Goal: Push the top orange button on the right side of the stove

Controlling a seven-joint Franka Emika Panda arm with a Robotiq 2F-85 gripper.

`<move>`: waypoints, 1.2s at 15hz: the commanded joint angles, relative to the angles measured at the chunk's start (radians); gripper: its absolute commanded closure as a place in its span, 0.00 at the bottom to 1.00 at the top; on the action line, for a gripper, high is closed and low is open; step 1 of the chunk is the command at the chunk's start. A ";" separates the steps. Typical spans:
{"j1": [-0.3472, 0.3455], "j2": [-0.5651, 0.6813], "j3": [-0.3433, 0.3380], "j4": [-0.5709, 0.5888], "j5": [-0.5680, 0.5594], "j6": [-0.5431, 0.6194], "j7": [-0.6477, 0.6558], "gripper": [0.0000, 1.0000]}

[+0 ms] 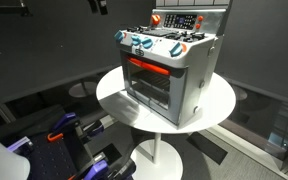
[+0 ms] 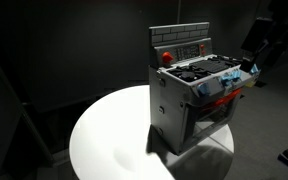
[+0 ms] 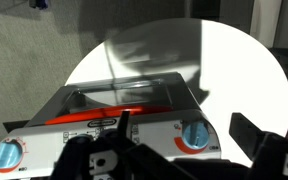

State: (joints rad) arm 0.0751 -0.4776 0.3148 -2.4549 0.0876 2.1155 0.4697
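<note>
Stove [image 1: 174, 70] sat mid-table [image 1: 219, 105], reachable; gripper [image 3: 174, 165] hovered over its near knob edge, likely lining up the button; grip state: cannot tell.

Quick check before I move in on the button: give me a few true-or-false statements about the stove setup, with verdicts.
1. The stove stands upright on a round white table. True.
2. Its front knobs are green. False: they are blue and white.
3. The oven window has orange-red trim. True.
4. A pot sits on the burners. False: nothing shows on them.
</note>
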 commanded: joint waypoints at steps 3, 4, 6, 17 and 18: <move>0.001 0.014 -0.017 0.022 -0.030 0.004 0.013 0.00; -0.004 0.019 -0.019 0.031 -0.038 0.008 0.015 0.00; -0.012 0.030 -0.024 0.051 -0.055 0.021 0.018 0.00; -0.100 0.130 -0.065 0.166 -0.194 0.149 0.045 0.00; -0.109 0.137 -0.070 0.170 -0.212 0.171 0.051 0.00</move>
State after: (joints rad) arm -0.0124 -0.3790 0.2566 -2.3275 -0.0692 2.2513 0.4833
